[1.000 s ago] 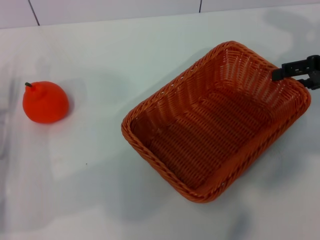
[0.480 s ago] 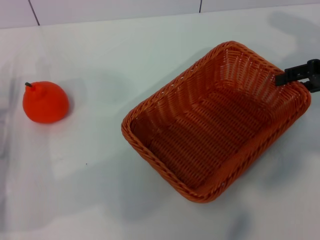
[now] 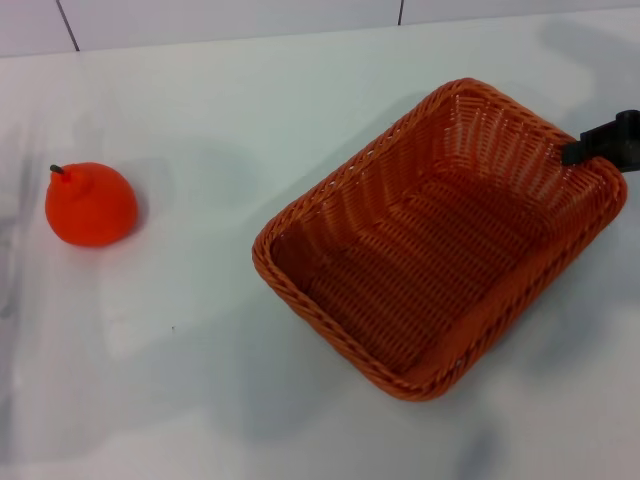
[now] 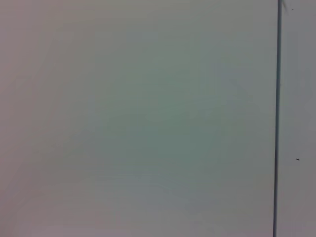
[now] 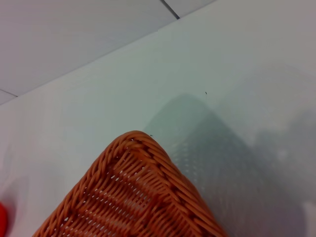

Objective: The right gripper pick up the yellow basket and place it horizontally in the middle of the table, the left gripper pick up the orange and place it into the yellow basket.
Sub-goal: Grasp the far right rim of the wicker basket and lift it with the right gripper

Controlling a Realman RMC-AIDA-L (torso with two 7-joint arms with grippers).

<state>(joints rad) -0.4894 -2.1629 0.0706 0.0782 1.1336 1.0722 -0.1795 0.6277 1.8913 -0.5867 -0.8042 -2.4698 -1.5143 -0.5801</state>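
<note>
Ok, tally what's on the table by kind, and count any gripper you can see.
Baskets: 1, the yellow basket
Fruit: 1, the orange
Grippers in view: 1, the right gripper at the basket's far right rim
Total: 3

Bright, even light; soft shadows

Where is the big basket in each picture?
Head view: the yellow basket fills the right half, lying at a slant on the table.
Left wrist view: not in it.
Right wrist view: only one corner of the basket pokes up from the bottom.
Shared landmark: the orange, at the far left of the head view and a sliver at the right wrist view's left edge.
</note>
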